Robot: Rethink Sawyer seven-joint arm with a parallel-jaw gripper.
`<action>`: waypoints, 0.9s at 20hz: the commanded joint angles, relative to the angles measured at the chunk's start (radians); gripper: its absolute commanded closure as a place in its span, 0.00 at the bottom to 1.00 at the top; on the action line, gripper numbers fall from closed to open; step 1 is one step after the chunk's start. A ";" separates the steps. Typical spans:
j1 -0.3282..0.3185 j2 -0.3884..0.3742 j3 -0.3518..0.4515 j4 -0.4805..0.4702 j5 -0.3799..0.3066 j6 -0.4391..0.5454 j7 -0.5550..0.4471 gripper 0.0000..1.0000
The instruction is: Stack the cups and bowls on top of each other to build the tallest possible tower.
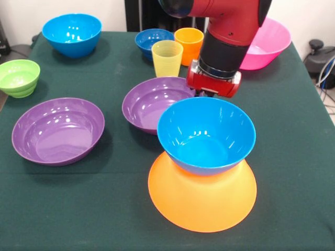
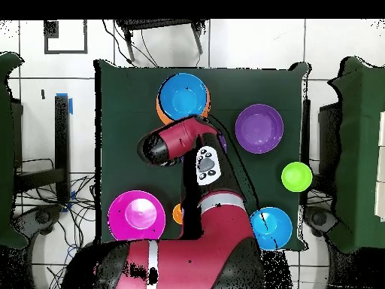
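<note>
The tower is a bright blue bowl (image 1: 206, 135), upright, on the upside-down yellow-orange bowl (image 1: 202, 196) at the table's near middle. In the overhead view the blue bowl (image 2: 183, 95) covers most of the yellow-orange bowl (image 2: 160, 113). My gripper (image 1: 209, 95) hangs just behind the blue bowl's far rim, mostly hidden under the red wrist. The yellow ribbed cup (image 1: 167, 57) and the orange cup (image 1: 189, 44) stand upright behind it, next to the small dark blue bowl (image 1: 152, 41). One purple bowl (image 1: 154, 102) sits beside the tower.
A second purple bowl (image 1: 57, 130) lies at the left, the small green bowl (image 1: 19, 77) at the left edge, another bright blue bowl (image 1: 71, 34) at the back left, and the large pink bowl (image 1: 267, 44) at the back right behind my arm.
</note>
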 commanded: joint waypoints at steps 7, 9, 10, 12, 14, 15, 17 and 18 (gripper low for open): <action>0.015 0.004 0.043 0.014 -0.017 0.042 -0.103 1.00; 0.022 -0.014 0.034 0.023 -0.016 0.055 -0.097 1.00; 0.025 -0.021 0.029 0.025 -0.015 0.062 -0.094 1.00; 0.030 -0.029 0.016 0.018 -0.019 0.076 -0.093 1.00; 0.033 -0.047 -0.003 0.016 -0.022 0.095 -0.093 1.00; 0.031 -0.060 -0.010 0.019 -0.023 0.100 -0.101 1.00; 0.017 -0.087 -0.017 0.027 -0.024 0.114 -0.128 1.00; 0.007 -0.102 -0.019 0.031 -0.024 0.123 -0.145 1.00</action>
